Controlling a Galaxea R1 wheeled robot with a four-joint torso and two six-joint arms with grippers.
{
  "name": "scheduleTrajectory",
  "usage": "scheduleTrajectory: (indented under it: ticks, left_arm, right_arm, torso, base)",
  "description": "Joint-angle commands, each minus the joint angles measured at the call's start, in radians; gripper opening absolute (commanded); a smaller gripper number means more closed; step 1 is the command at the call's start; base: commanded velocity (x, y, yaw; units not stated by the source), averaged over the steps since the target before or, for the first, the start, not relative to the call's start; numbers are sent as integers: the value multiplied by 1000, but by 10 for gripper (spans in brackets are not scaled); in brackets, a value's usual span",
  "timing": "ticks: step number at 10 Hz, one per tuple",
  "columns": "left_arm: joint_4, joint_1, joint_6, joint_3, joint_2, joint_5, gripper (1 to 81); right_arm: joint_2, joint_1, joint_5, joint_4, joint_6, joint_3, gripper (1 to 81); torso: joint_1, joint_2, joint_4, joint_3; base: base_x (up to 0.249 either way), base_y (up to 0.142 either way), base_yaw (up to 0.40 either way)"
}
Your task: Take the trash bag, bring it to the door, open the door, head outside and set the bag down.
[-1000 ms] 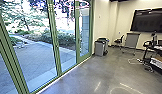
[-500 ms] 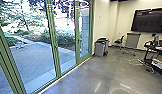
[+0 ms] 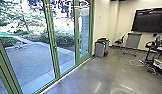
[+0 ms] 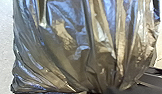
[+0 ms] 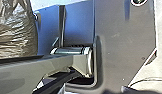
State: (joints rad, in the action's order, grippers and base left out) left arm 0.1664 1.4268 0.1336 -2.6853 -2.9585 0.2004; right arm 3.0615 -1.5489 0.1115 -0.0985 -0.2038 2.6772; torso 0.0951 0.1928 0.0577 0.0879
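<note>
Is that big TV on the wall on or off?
It looks off: the TV is dark all over, with no picture showing.

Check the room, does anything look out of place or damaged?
A pale cable lies loosely curved on the floor near the dark desk, a possible snag for wheels. I see nothing plainly spilled or damaged.

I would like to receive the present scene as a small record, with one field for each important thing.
robot's place: indoors, beside the glass front
trash bag: shiny and creased, its folds drawn together at one end
glass front: tall panes in green frames
outside: paved yard, with plants beyond
bin: grey, near the glass front
screen: dark, on the wall
floor: grey, smooth
</note>
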Motion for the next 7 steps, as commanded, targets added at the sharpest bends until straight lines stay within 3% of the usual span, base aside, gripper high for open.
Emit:
scheduleTrajectory:
  ticks: [1,7]
  left_arm:
    - [-5,-65,6,-2,7,47,10]
    - [-5,-64,6,-2,8,47,10]
  right_arm:
    - [27,51,60,-9,12,-17,811]
    - [25,49,60,-9,12,-17,811]
  torso:
    - [0,0,0,0]
    - [0,0,0,0]
  base:
    - [146,0,0]
    - [146,0,0]
